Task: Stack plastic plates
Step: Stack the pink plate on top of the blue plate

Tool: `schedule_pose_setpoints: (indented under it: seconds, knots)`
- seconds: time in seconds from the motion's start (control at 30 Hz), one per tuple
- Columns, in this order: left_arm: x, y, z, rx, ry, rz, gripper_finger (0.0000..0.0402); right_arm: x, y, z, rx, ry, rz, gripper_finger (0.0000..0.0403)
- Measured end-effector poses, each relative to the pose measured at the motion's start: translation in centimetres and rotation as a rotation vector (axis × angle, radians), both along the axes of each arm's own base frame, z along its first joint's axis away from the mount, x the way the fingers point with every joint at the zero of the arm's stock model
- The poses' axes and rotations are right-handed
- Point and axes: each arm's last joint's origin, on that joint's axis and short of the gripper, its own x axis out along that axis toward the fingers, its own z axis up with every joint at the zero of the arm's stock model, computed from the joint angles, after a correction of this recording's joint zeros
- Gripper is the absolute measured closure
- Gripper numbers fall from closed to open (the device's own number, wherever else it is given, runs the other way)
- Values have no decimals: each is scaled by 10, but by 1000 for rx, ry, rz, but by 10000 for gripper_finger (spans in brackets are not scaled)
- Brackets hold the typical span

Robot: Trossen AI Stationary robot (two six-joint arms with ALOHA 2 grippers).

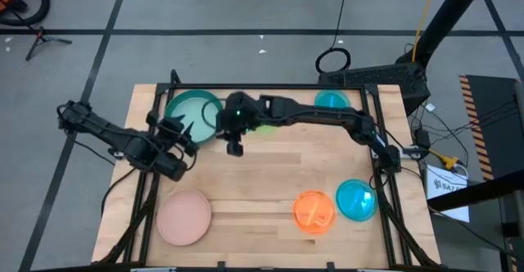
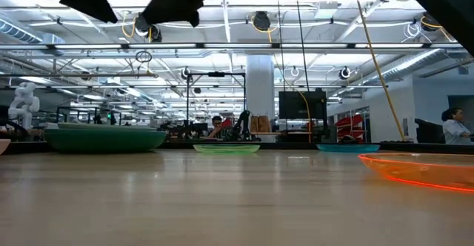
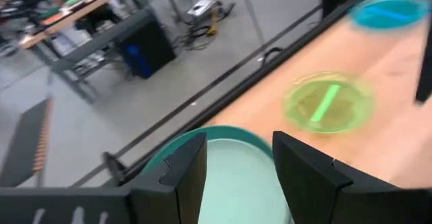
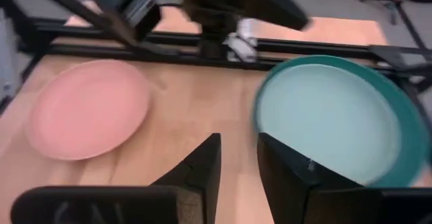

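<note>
A mint plate (image 1: pixel 193 108) lies on top of a stack with a teal rim (image 4: pixel 405 126) at the table's far left. The stack looks dark green in the low view (image 2: pixel 104 138). A pink plate (image 1: pixel 184 217) lies at the near left. An orange plate (image 1: pixel 314 212) and a blue plate (image 1: pixel 356 199) lie at the near right. A second blue plate (image 1: pixel 332 102) lies at the far right. A lime plate (image 3: pixel 329 102) lies at the far middle, partly under my right arm. My left gripper (image 1: pixel 185 134) is open and empty, just near of the stack. My right gripper (image 1: pixel 234 147) is open and empty, right of the stack.
A black frame rail (image 1: pixel 270 88) runs along the table's far edge and down both sides. Bare wood (image 1: pixel 254 182) lies in the table's middle. My left arm (image 4: pixel 202 1) crosses the far side of the right wrist view.
</note>
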Motion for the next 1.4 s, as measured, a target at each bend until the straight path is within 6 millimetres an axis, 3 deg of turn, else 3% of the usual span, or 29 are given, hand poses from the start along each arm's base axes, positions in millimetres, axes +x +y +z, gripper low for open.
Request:
schedule_pose_setpoints:
  seconds: [0.33,0.73,1.4]
  knots:
    - [-2,-21,1,-37,-65,-124,227,-1,31,-5,-33,51,90,313]
    - [1,-37,-2,-104,-71,-207,227,-14,45,-15,-48,225,109,313]
    - [10,-45,-11,-111,-25,-214,227,-38,92,-23,-126,440,188,313]
